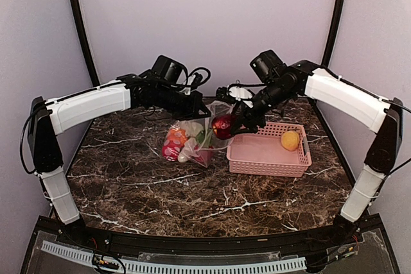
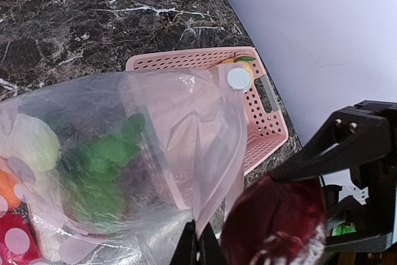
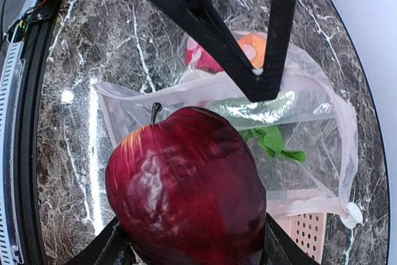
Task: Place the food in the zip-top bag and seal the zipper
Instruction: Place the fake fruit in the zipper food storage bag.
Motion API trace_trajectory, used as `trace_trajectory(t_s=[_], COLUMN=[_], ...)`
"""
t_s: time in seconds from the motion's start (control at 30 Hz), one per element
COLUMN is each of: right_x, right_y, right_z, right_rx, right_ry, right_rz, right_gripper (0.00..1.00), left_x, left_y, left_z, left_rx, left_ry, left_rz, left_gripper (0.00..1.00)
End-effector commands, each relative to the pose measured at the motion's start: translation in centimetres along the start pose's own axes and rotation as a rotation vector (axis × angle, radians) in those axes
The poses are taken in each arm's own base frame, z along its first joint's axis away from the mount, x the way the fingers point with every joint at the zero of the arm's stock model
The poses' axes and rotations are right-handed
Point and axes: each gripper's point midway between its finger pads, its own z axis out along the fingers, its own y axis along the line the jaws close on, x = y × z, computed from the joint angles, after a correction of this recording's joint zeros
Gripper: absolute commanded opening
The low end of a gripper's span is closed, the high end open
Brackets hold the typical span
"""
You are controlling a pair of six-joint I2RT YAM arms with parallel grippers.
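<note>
Dark brown marble with white veins forms the bench, closed in by pale lilac walls. Near its middle, the zip-top bag hangs lifted by one edge, its lower part resting on the bench. The left tool is closed, pinching the clear plastic at the mouth. The pinkish zipper runs along the open mouth edge and is unsealed.

Inside the bag lie a red dotted piece, an orange piece and a green leafy piece. The right tool grips a dark red apple, its jaws spread around the fruit, holding it in the air just at the bag's mouth and above the bench.

Just right of the bag sits a pink slotted basket, with one yellow fruit in its far right corner.
</note>
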Motion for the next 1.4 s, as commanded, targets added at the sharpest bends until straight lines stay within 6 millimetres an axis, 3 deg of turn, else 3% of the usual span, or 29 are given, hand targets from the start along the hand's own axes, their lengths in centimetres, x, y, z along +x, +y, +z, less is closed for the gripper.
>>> trace_trajectory(t_s=[0.0,0.23,0.5,0.6,0.67,0.77,0.87,1.17,1.27,1.37], right_x=[1.4,1.7,1.5,0.5,-0.2,-0.9,-1.1,-1.2,-1.1,1.4], right_y=[-1.2,-2.0,-1.9,-2.7,-3.7,-4.9,-4.3,-2.3,-3.5,-5.3], right_z=[0.6,1.8,4.1,4.9,4.8,3.8,2.7,-3.4,-6.7,-9.3], right_rx=[0.055,0.084,0.226,0.331,0.413,0.500,0.500,0.512,0.541,0.534], right_ry=[0.073,0.122,0.298,0.340,0.341,0.325,0.301,0.209,0.139,0.088], right_rz=[0.007,-0.035,-0.211,-0.271,-0.273,-0.233,-0.214,-0.152,-0.068,0.063], right_gripper=[0.41,0.42,0.46,0.54,0.68,0.85,0.92,0.98,0.99,0.99], left_x=[-0.3,0.0,-0.1,-0.2,-0.2,0.0,0.2,-1.3,-2.9,-4.0], left_y=[-1.4,-1.8,-1.9,-2.1,-2.1,-2.0,-1.8,-1.8,-1.8,-1.5], left_z=[-2.0,-2.4,-2.4,-2.3,-2.2,-2.0,-2.1,-3.7,-5.8,-7.2], left_rx=[0.041,0.071,0.078,0.092,0.095,0.093,0.085,0.070,0.053,0.001], left_ry=[-0.034,-0.044,-0.054,-0.064,-0.064,-0.056,-0.049,-0.108,-0.154,-0.201], left_rz=[0.015,0.007,0.002,-0.005,-0.009,-0.010,-0.012,0.002,0.017,0.068], left_gripper=[0.01,0.01,0.01,0.01,0.01,0.01,0.01,0.01,0.01,0.01])
